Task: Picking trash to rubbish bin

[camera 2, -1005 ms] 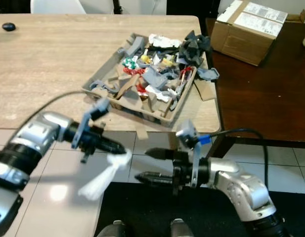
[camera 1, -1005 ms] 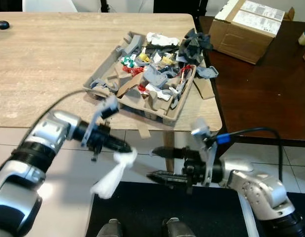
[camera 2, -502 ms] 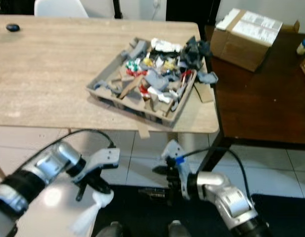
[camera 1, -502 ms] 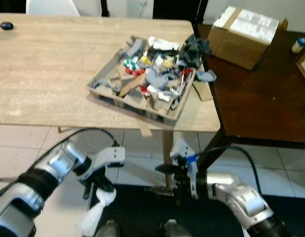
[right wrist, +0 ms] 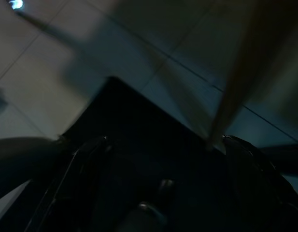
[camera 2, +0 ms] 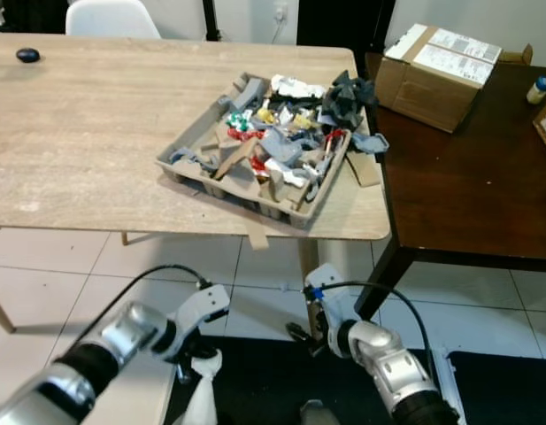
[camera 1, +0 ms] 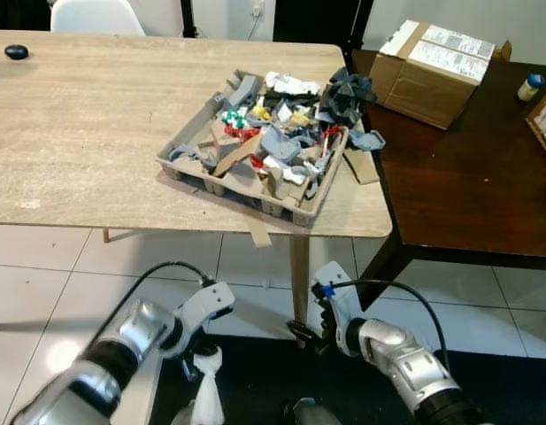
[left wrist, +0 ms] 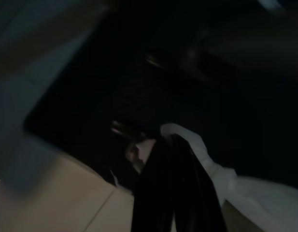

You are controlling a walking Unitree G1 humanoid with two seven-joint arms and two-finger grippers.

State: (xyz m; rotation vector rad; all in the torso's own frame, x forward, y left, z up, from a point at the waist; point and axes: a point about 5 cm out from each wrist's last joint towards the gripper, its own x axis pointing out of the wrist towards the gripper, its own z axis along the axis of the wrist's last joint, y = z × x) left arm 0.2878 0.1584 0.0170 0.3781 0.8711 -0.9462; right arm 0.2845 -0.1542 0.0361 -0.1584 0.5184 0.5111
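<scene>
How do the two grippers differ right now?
The left gripper is shut on a white tissue that hangs below it; the right gripper is open and holds nothing. The left gripper points down, the right one more sideways. Both hang low, below the table, over the dark mat.

We're in a home dining area: pale wooden table [camera 1: 96, 133], white chair [camera 1: 94, 16] (just its back), dark side table [camera 1: 467, 186], tiled floor [camera 1: 42, 283].
</scene>
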